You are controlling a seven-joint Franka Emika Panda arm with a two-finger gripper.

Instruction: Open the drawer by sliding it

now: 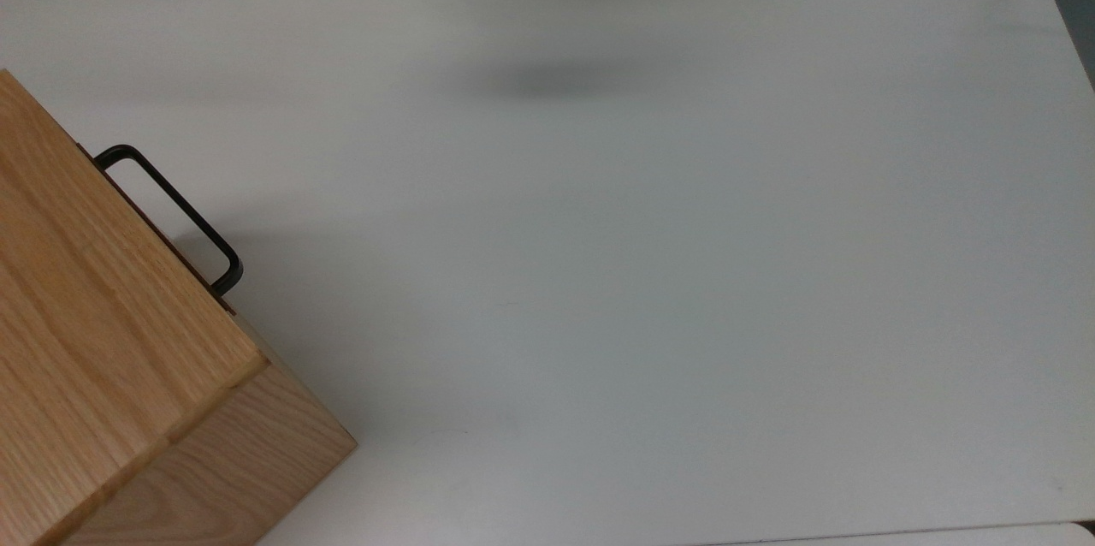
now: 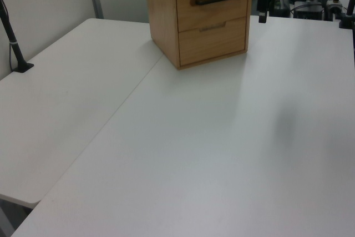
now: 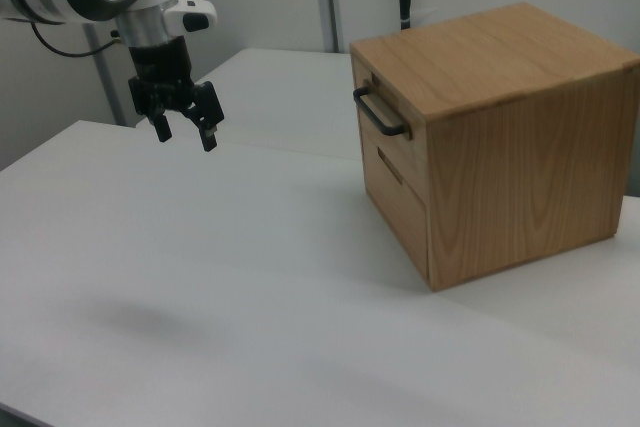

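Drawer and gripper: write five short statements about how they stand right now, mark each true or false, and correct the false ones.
1. The drawer with the black handle is shut, its front flush with the cabinet. True.
2. The gripper is clamped on the handle. False: it hangs in the air above the table, well apart from the cabinet.
3. The gripper's fingers are spread apart. True.
4. The handled drawer is the lower of the two fronts in the left view. False: it is the upper one; the lower front has no bar handle.
5. A mug stands on the table beside the cabinet. False: nothing stands there.
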